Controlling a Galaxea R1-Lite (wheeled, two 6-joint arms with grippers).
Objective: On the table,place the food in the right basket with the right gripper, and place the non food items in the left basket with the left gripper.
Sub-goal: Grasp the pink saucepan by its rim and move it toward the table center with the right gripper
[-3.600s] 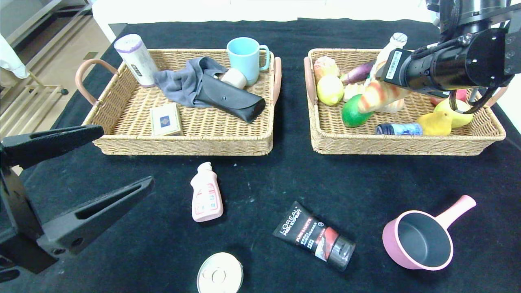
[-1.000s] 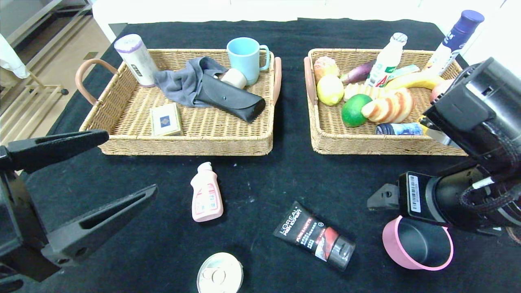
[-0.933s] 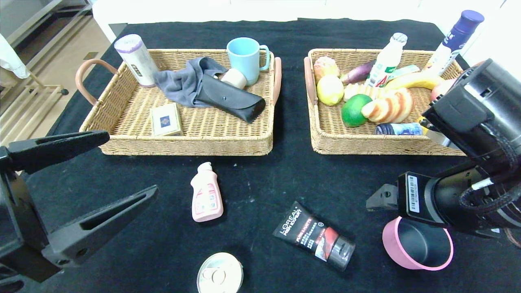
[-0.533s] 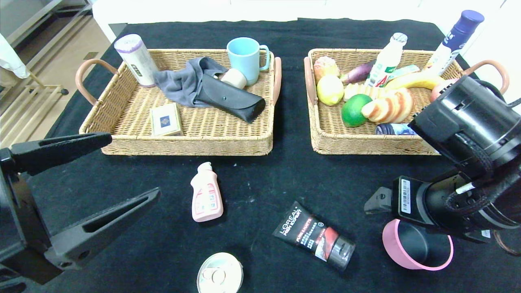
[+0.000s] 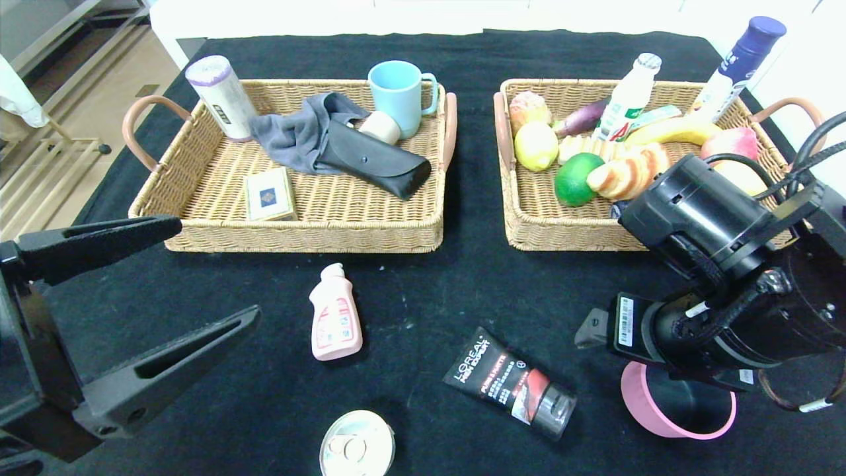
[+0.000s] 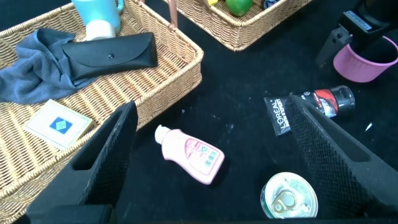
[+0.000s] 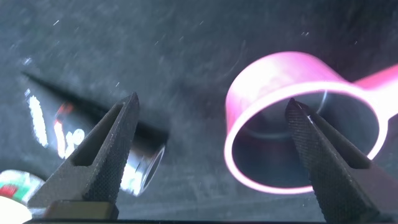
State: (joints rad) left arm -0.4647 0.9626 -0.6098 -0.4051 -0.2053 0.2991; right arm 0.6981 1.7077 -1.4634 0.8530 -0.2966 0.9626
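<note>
The right gripper [image 7: 214, 146] hangs low over the black table cloth [image 5: 429, 291], just above the small pink saucepan with dark inside [image 5: 677, 410]. Its jaws stand wide open and hold nothing — one finger is over the pan's rim, the other near the black L'Oreal tube [image 5: 509, 383]. The left gripper [image 6: 217, 168] waits at the near left side, also fully open and empty (a pink plastic bottle [image 5: 335, 314] and a round silver tin can [image 5: 357, 451] lie on the cloth near it). The right wicker basket [image 5: 568, 235] holds fruit, bread and bottles; the left wicker basket [image 5: 297, 235] holds a blue mug [image 5: 398, 96], a black case and a cloth.
</note>
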